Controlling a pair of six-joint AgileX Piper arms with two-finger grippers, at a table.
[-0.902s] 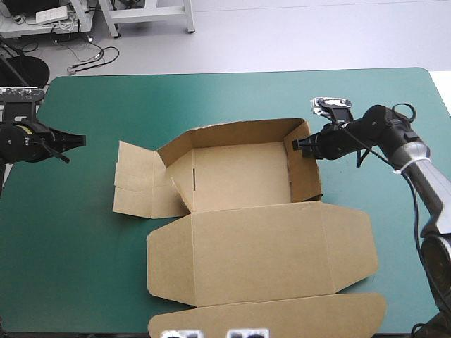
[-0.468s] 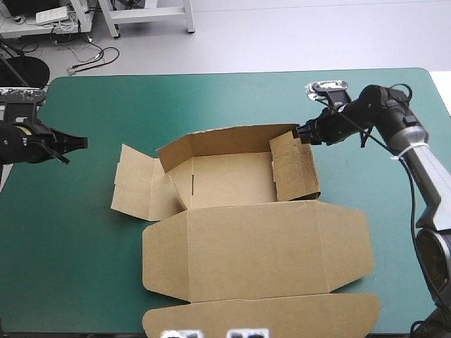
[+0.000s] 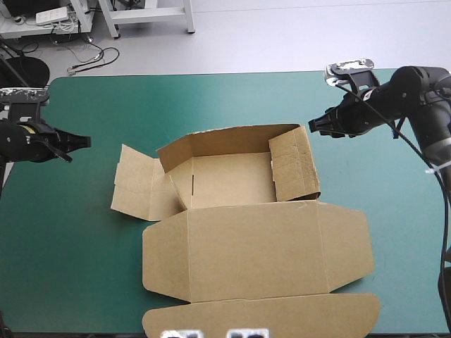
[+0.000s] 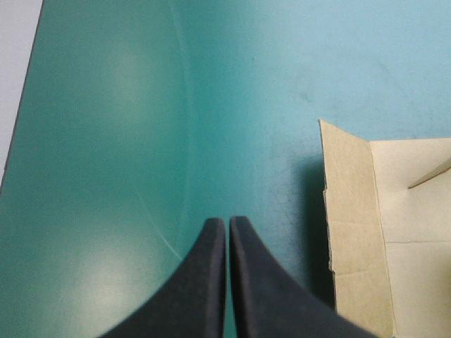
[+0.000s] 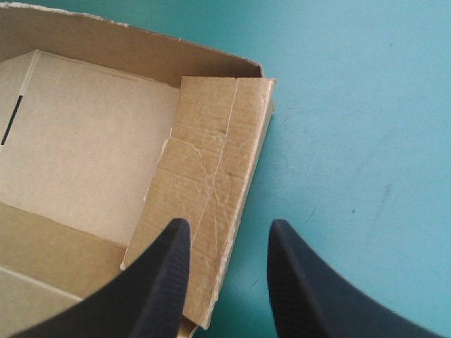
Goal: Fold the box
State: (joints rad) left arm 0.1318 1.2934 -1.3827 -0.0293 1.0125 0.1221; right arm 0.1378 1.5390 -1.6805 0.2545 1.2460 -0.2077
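A table (image 3: 412,296) under a teal-green cover (image 3: 232,95) fills the high view. The brown box (image 3: 232,179) lies open at its middle, reaching toward the near edge. Bare cover runs in a wide band along the far edge and down both the left and right sides of the box. Toward the near edge there is no such margin.

The lid (image 3: 254,250) is the largest panel and lies flat on the cover, nearer than the tray. Its tuck flap (image 3: 261,317) reaches the table's near edge. Beyond the lid, the tray has its back wall (image 3: 225,137) raised. The right wall (image 3: 292,165), creased, leans inward over the tray floor. The left flap (image 3: 137,186) is folded outward outside the tray, its outer part tilted up off the cover.

The right gripper (image 3: 312,127) hangs just off the box's far right corner, apart from the board. In its wrist view the right gripper (image 5: 229,229) stands with a moderate gap between its black fingers and holds nothing. One finger is above the right wall (image 5: 211,183), the other above bare cover.

The left gripper (image 3: 84,141) is near the table's left edge, well apart from the left flap. In its wrist view the left gripper (image 4: 227,227) has its fingers pressed together in one point over bare cover, with the box (image 4: 394,232) off to one side.
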